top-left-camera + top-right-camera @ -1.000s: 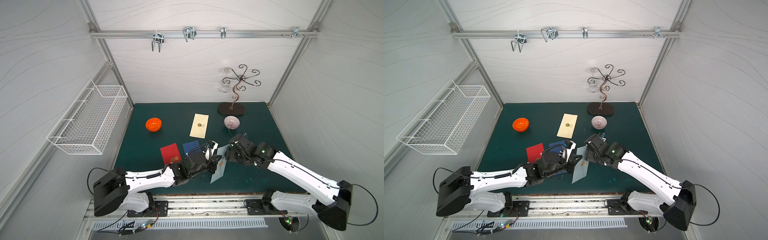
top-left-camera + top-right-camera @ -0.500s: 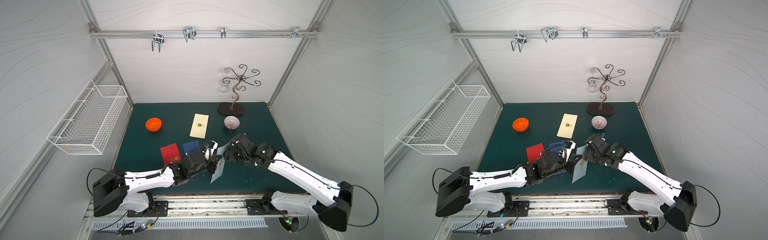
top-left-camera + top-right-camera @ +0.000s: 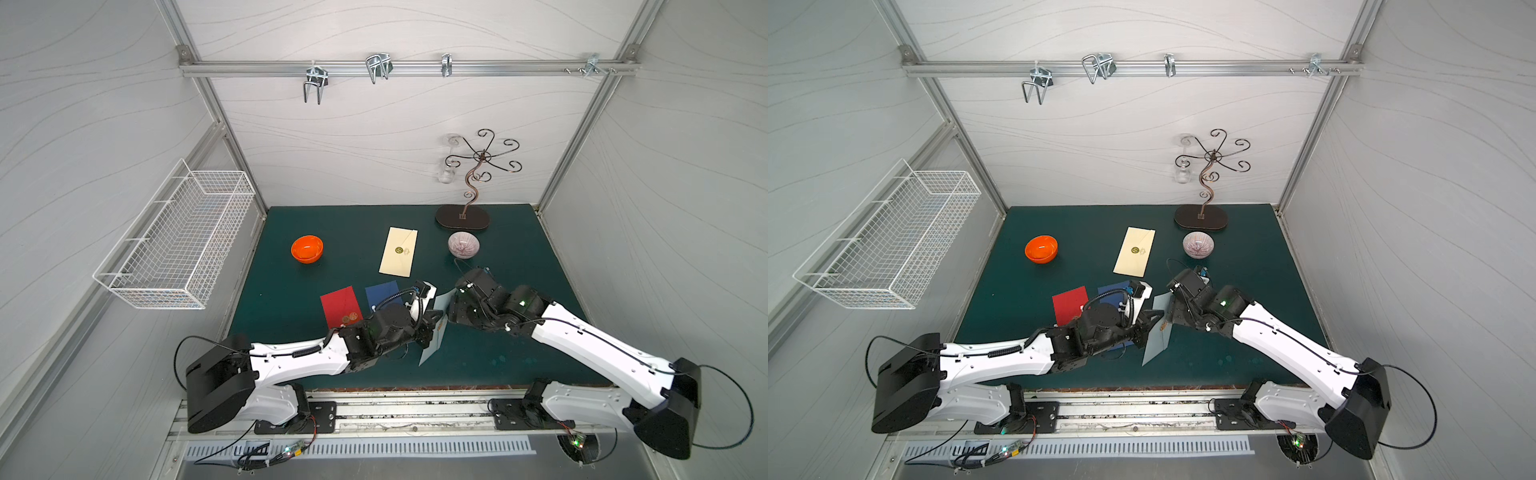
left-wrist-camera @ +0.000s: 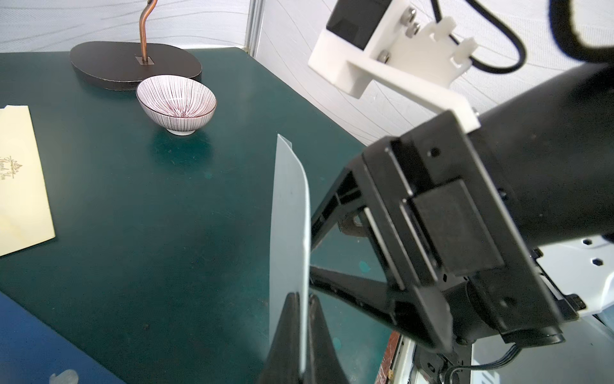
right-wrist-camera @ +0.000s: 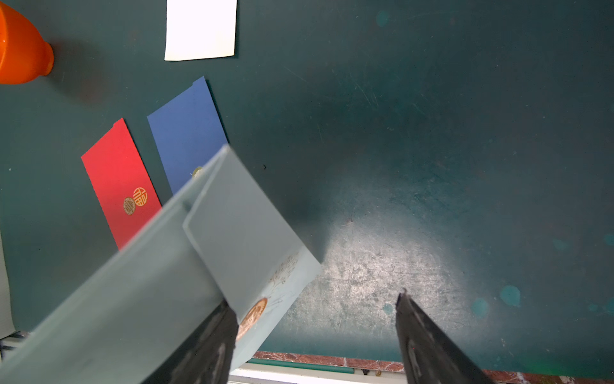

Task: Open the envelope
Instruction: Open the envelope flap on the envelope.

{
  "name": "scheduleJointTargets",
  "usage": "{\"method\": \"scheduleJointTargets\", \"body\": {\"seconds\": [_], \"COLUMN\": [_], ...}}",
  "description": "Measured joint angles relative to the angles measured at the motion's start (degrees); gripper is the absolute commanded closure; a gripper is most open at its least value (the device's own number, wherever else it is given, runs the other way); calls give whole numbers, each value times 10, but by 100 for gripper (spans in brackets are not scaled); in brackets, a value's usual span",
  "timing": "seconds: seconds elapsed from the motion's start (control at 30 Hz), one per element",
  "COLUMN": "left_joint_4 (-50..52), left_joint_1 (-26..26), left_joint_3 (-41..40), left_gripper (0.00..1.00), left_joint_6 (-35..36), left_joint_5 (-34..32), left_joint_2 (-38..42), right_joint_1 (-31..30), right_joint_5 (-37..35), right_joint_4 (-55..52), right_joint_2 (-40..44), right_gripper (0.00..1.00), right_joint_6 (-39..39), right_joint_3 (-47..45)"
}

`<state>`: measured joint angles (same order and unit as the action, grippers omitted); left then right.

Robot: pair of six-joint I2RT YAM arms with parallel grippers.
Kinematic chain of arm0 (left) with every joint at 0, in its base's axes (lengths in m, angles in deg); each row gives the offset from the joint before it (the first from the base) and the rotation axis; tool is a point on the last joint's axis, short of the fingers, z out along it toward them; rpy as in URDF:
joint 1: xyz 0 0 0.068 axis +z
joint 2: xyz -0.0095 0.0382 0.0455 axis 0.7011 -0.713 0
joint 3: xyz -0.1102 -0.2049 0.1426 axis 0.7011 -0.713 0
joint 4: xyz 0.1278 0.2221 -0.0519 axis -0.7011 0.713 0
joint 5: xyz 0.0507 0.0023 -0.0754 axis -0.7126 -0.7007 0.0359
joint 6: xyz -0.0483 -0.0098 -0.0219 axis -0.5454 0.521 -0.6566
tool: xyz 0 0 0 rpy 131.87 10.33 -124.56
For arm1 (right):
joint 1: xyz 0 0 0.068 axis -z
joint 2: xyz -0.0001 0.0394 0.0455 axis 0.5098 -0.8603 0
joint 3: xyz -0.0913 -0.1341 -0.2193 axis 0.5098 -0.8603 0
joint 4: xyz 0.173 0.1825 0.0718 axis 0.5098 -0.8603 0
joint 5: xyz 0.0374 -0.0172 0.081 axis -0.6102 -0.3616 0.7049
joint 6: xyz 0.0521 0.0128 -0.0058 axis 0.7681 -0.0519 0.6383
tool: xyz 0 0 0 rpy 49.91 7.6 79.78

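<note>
We log: grey envelope (image 4: 289, 216) pinched in left pincer (image 4: 301, 297), clear of counter (image 3: 353, 232). Right pincer (image 5: 315, 297) wide, just beside it, one fingertip (image 5: 216, 332) at flap (image 5: 239, 226) by seal (image 5: 254, 316). Flap stands partly off body; we judge full opening left.

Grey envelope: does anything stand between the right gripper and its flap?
Nothing visible does. The left gripper holds the envelope on edge, and the open right gripper is right at the flap, one finger beside the seal, the other clear.

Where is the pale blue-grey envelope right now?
The pale blue-grey paper envelope is held over the green mat, front centre in both top views, pinched by the left gripper.
</note>
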<state>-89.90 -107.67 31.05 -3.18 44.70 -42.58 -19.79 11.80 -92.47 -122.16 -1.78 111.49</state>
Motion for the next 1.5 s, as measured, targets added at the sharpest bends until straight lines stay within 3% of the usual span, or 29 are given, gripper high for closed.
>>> {"method": "scheduleJointTargets", "body": {"seconds": [1.5], "left_joint_4": [-5], "left_joint_1": [0], "left_joint_3": [-3], "left_gripper": [100], "left_joint_6": [0], "left_joint_5": [12], "left_joint_2": [0], "right_joint_1": [2], "right_joint_5": [-28], "right_joint_4": [-32], "right_joint_2": [-7], "right_gripper": [24], "right_joint_6": [10], "right_joint_3": [7]}}
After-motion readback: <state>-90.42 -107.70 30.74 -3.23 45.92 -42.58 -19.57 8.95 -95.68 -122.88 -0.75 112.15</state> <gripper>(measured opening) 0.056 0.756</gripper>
